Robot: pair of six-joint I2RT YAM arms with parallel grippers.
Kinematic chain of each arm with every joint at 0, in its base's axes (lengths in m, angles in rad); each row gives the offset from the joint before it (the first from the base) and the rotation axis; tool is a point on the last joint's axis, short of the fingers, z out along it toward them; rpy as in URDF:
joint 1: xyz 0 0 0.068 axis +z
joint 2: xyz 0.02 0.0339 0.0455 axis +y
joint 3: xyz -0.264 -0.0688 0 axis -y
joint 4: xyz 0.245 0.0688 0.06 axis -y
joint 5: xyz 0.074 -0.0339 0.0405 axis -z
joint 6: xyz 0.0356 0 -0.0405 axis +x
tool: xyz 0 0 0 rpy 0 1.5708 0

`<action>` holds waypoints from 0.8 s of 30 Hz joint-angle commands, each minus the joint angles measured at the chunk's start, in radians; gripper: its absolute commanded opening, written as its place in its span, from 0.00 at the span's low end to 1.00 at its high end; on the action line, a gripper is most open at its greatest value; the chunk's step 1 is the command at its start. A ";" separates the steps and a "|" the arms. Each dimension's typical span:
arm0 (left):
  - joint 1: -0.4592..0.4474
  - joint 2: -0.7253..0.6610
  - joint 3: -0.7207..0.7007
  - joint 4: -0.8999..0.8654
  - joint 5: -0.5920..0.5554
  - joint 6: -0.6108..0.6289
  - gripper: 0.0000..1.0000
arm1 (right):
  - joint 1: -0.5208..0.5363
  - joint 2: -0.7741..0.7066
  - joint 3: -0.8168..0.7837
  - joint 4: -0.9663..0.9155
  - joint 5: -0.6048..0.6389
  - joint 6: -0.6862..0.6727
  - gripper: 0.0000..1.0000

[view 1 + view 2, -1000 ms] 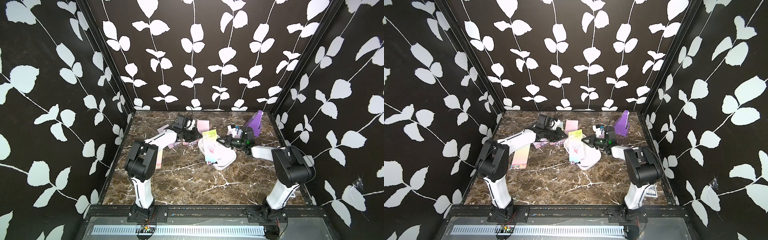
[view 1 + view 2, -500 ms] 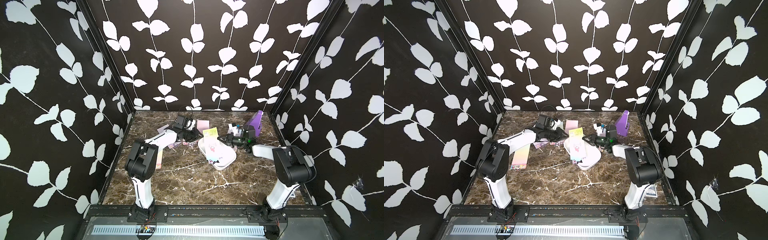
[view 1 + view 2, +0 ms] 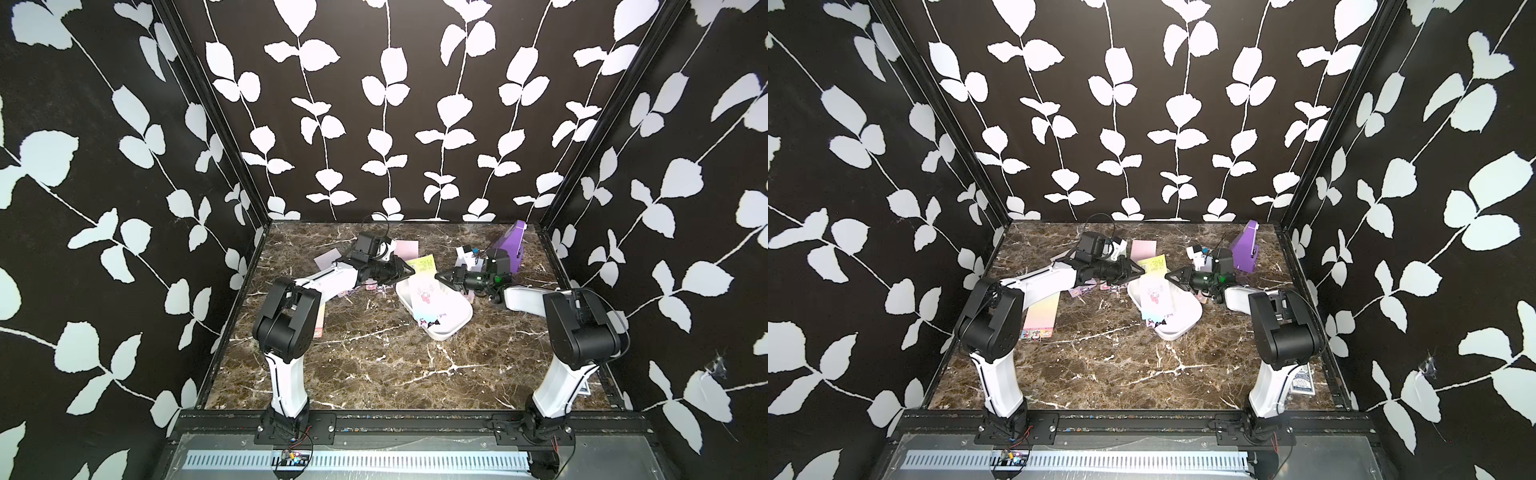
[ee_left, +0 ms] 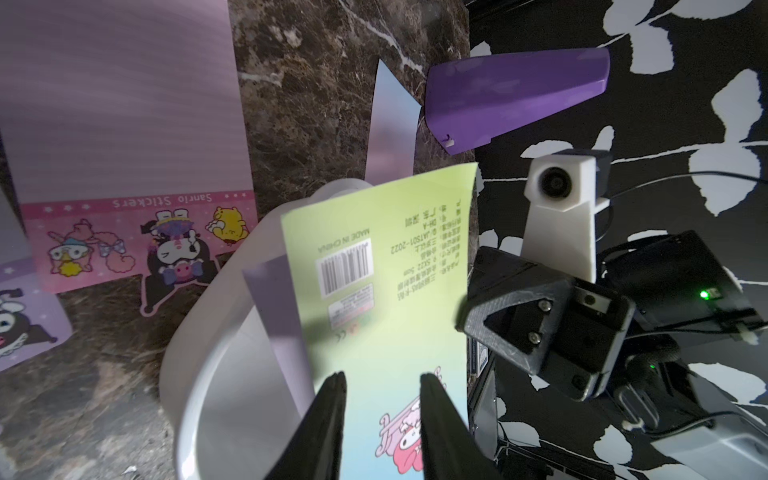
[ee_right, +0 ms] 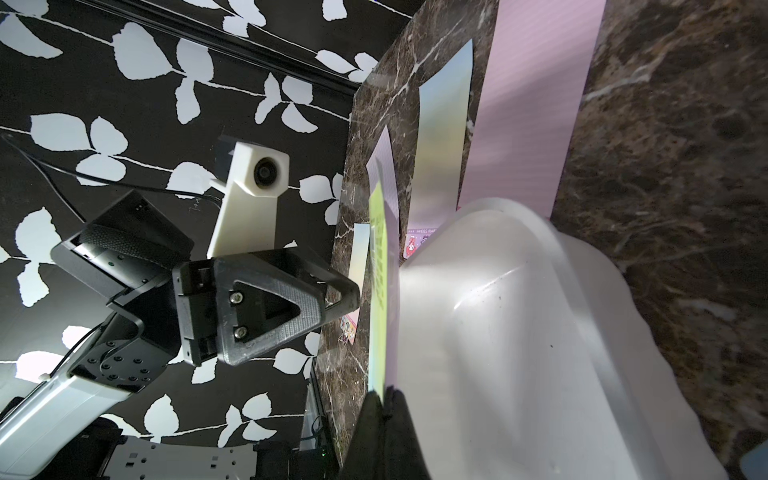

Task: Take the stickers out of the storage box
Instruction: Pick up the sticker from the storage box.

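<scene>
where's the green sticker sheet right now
In a top view the green-to-blue sticker sheet leans out of the storage box mid-table, between the open left gripper and the right gripper pinching it.

Top views sharp and evenly lit; wrist views dimmer, edge-blurred.

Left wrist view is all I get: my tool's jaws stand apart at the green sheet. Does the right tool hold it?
Observer: Yes. The right wrist view shows the right tool shut on the green sheet, at its edge.
Operator: Any sheets out of my sight?
Observer: In a top view, a pastel sheet lies flat on the table beside the left arm.
Operator: Anything near the base of the right arm?
Observer: A blue card box lies beside it, partly hidden by the arm.
</scene>
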 commanded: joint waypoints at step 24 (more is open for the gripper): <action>-0.007 0.038 -0.002 -0.014 -0.015 0.022 0.38 | -0.009 0.027 0.033 0.058 -0.032 0.013 0.00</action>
